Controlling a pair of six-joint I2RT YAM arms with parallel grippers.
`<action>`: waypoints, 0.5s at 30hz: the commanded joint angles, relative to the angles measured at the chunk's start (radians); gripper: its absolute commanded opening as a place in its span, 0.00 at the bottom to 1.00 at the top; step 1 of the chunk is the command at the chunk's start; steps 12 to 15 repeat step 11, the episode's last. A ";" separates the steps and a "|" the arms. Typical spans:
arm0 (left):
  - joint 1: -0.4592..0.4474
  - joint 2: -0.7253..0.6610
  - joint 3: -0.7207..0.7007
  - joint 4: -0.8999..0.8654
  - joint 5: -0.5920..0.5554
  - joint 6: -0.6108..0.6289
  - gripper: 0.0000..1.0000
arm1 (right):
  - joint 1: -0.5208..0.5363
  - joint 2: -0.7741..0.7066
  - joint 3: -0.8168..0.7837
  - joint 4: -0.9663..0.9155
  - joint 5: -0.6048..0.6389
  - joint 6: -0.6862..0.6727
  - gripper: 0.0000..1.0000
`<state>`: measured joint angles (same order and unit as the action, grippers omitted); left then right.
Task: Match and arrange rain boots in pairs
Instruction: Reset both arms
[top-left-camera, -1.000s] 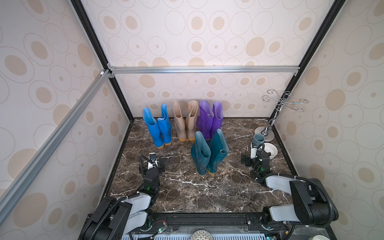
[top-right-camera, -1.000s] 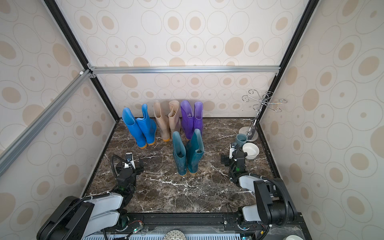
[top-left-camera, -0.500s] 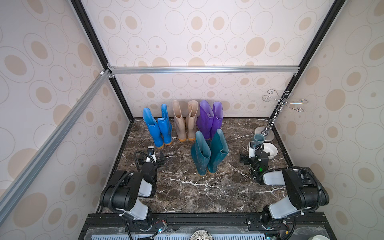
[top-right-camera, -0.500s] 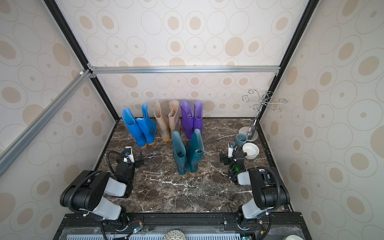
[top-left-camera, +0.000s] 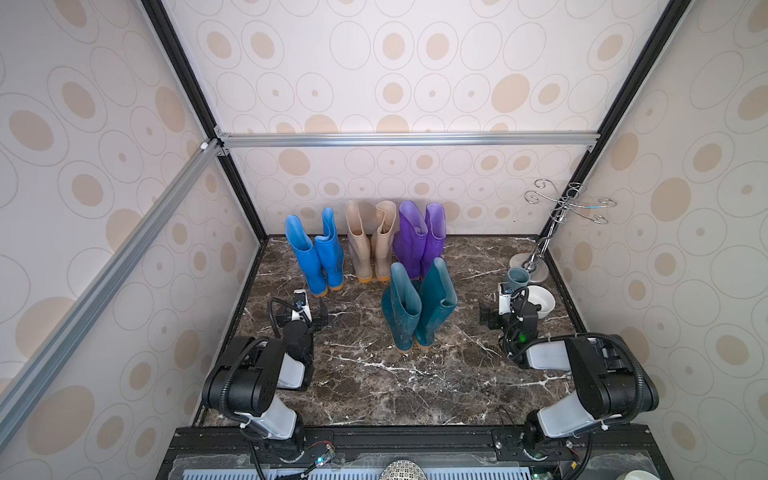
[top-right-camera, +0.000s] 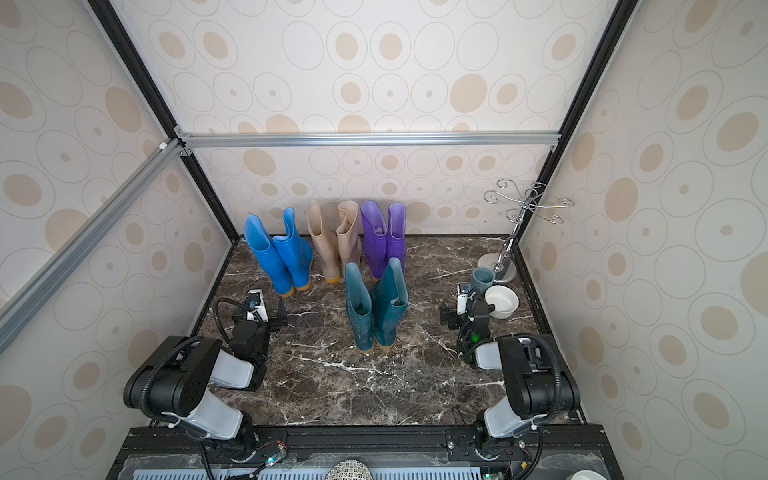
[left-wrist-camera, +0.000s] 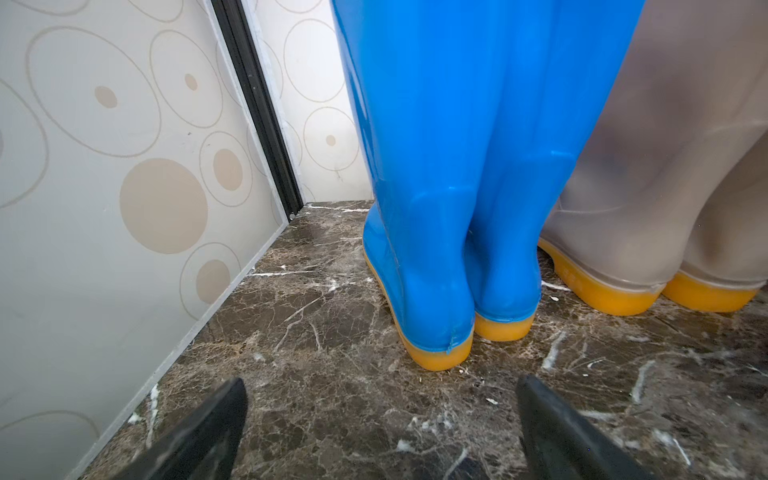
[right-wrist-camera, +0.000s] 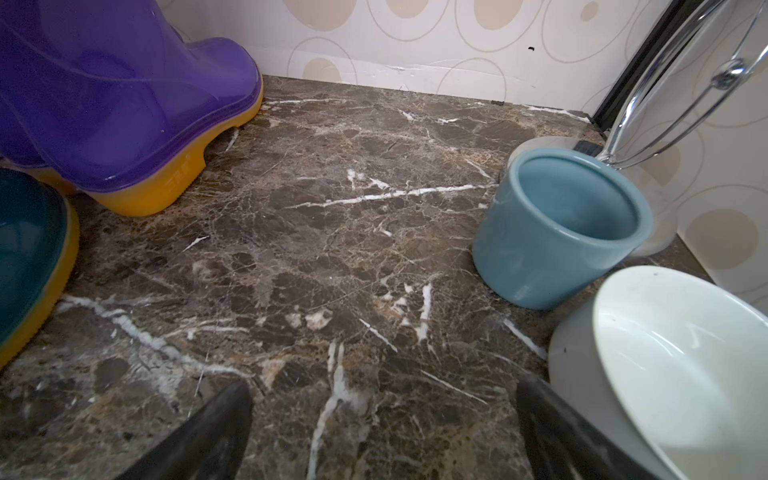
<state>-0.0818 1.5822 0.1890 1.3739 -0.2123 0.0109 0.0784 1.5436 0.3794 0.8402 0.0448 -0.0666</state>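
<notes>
All the rain boots stand upright in pairs on the marble floor (top-left-camera: 374, 374). Along the back wall are the blue pair (top-left-camera: 316, 257) (top-right-camera: 286, 257), the beige pair (top-left-camera: 370, 245) and the purple pair (top-left-camera: 419, 241). The larger teal pair (top-left-camera: 417, 307) (top-right-camera: 376, 307) stands in front of the purple one. My left gripper (top-left-camera: 303, 320) (left-wrist-camera: 380, 399) is open and empty, low over the floor just short of the blue heels (left-wrist-camera: 449, 166). My right gripper (top-left-camera: 505, 320) (right-wrist-camera: 382, 403) is open and empty too, between a purple boot (right-wrist-camera: 124, 104) and the crockery.
A grey-blue cup (right-wrist-camera: 557, 224) and a white bowl (right-wrist-camera: 685, 353) sit close to the right gripper, the bowl next to its finger. A chrome hook stand (top-left-camera: 561, 216) rises in the back right corner. Patterned walls close in three sides.
Both arms have folded up, their elbows lifting toward the front rail, while the grippers stay near the same spots. The boots have not moved.
</notes>
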 joint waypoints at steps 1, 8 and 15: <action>0.014 0.001 0.029 0.001 0.011 -0.014 1.00 | -0.003 -0.004 0.024 -0.006 0.003 0.002 1.00; 0.028 0.000 0.041 -0.025 0.041 -0.023 1.00 | -0.003 -0.005 0.021 -0.007 0.010 0.002 1.00; 0.028 -0.004 0.028 0.000 0.053 -0.014 1.00 | -0.003 -0.010 0.019 -0.008 0.033 0.011 1.00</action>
